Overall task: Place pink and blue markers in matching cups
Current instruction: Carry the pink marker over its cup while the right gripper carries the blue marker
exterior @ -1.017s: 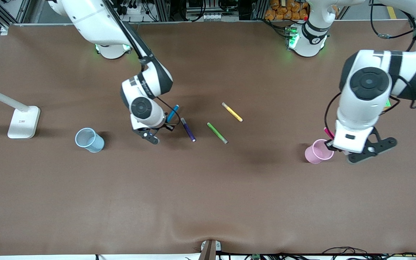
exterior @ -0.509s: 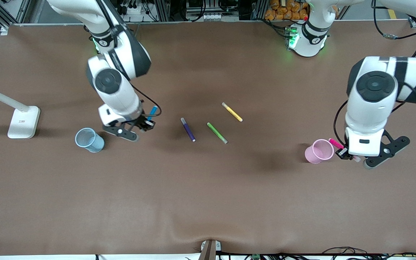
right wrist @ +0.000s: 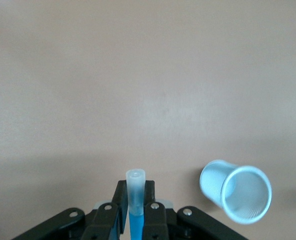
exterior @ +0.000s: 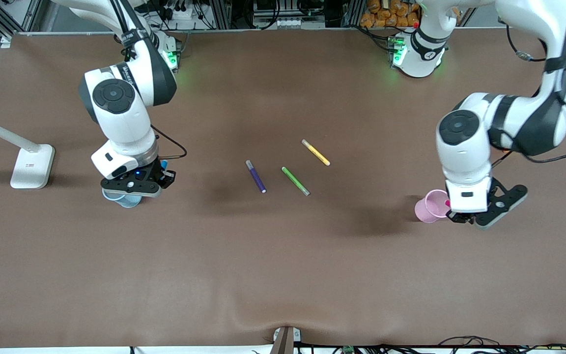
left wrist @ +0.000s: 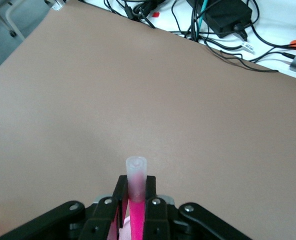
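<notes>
Under each wrist, jaws pinch a marker: blue marker (right wrist: pixel 135 210) and pink marker (left wrist: pixel 135 200), both cups in view.

Table's (exterior: pixel 283 275) a flat brown. Cups: one pale see-through blue (right wrist: pixel 236 190), one pale pink (exterior: pixel 429 206). Held pens are bright blue (right wrist: pixel 135 200) and hot pink (left wrist: pixel 135 192), both with frosty pale ends. Loose ones are dark purple (exterior: pixel 256 176), green (exterior: pixel 295 181) and yellow (exterior: pixel 316 152). Arms are white with black bands.
</notes>
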Action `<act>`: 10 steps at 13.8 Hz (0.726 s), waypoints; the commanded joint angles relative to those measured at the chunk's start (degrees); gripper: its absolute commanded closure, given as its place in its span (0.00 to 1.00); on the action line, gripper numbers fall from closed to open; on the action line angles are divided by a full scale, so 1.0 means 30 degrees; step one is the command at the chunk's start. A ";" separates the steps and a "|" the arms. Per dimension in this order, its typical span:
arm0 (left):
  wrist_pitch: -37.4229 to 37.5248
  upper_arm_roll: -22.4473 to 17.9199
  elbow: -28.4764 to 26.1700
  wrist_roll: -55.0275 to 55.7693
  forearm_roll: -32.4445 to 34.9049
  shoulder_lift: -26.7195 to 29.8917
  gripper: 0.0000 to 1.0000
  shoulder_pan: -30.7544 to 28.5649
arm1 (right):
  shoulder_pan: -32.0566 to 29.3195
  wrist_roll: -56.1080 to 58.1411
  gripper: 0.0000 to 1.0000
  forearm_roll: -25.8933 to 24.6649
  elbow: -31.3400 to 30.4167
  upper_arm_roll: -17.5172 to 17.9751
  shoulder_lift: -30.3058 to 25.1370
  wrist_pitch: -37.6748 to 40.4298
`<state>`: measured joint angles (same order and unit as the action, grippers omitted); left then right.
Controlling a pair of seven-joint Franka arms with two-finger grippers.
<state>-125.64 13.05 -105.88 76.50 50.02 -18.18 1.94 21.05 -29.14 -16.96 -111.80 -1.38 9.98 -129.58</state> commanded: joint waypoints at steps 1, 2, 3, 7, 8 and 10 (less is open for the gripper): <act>-0.0454 0.0016 -0.0418 0.1888 0.1607 -0.0265 1.00 0.0144 | -0.1126 0.2146 1.00 -0.0527 -0.0322 0.0225 -0.0251 -0.1040; -0.0454 0.0016 -0.0418 0.2271 0.1667 -0.0412 1.00 0.0319 | -0.1739 0.3257 1.00 -0.0527 -0.0555 0.0225 -0.0251 -0.1885; -0.0454 0.0016 -0.0447 0.2651 0.1755 -0.0530 1.00 0.0466 | -0.2383 0.4022 1.00 -0.0527 -0.0847 0.0225 -0.0193 -0.2793; -0.0454 0.0016 -0.1179 0.4992 0.2898 -0.1113 1.00 0.0816 | -0.3382 0.4469 1.00 -0.1051 -0.1728 0.0225 -0.0076 -0.4296; -0.0454 -0.0013 -0.1180 0.5405 0.3044 -0.1349 1.00 0.0964 | -0.3589 0.4470 1.00 -0.1576 -0.1932 0.0225 -0.0046 -0.4731; -0.0454 0.0016 -0.1238 0.5584 0.3133 -0.1410 1.00 0.0965 | -0.4493 0.4528 1.00 -0.2108 -0.2343 0.0225 -0.0017 -0.5553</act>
<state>-126.50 13.21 -109.28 91.44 57.77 -22.48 4.55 10.69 -15.85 -21.08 -117.13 -1.58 10.51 -143.94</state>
